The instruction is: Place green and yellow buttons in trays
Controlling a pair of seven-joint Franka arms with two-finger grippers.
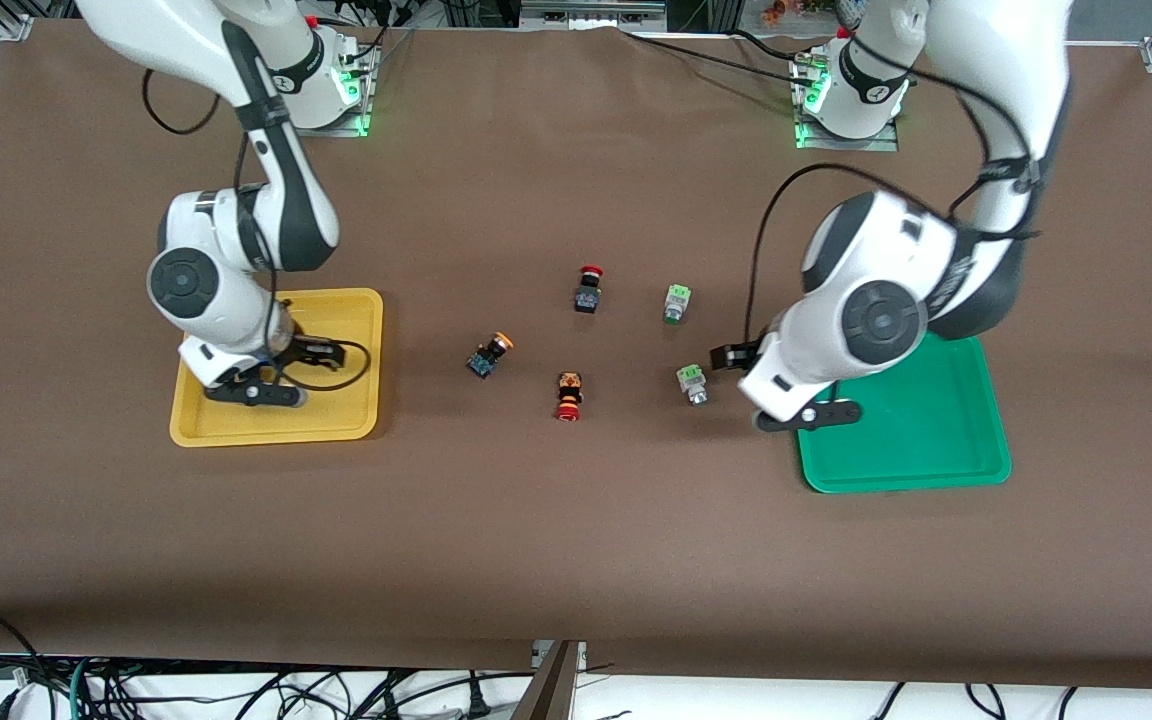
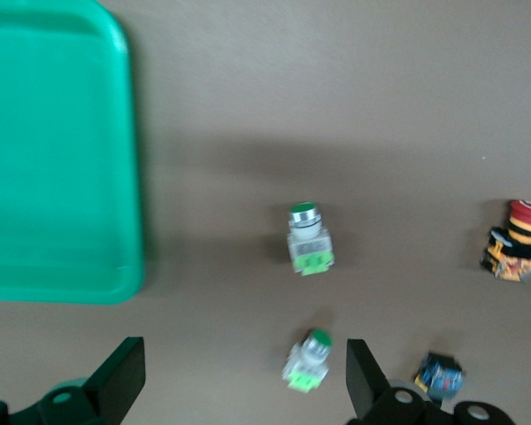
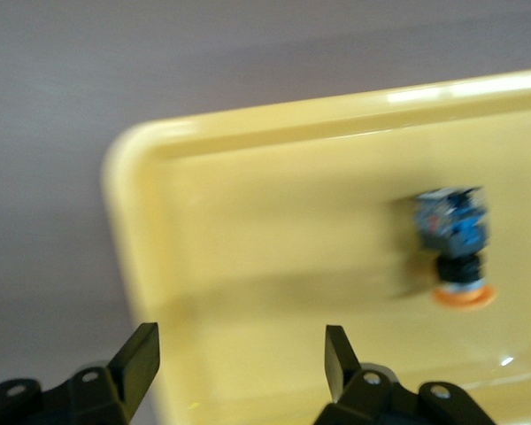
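The yellow tray (image 1: 356,330) lies at the right arm's end and the green tray (image 1: 936,440) at the left arm's end. My right gripper (image 1: 321,352) hangs open and empty over the yellow tray (image 3: 248,221). One yellow-capped button (image 3: 451,243) lies in that tray, hidden by the arm in the front view. A second yellow-capped button (image 1: 489,356) lies on the table. Two green buttons (image 1: 677,303) (image 1: 692,384) lie beside the green tray. My left gripper (image 1: 733,357) is open and empty above them. In the left wrist view (image 2: 245,381) one green button (image 2: 307,361) shows between the fingers on the cloth below.
Two red-capped black switches (image 1: 589,289) (image 1: 568,396) lie mid-table between the yellow button and the green buttons. The brown cloth covers the table. The green tray (image 2: 53,150) holds nothing.
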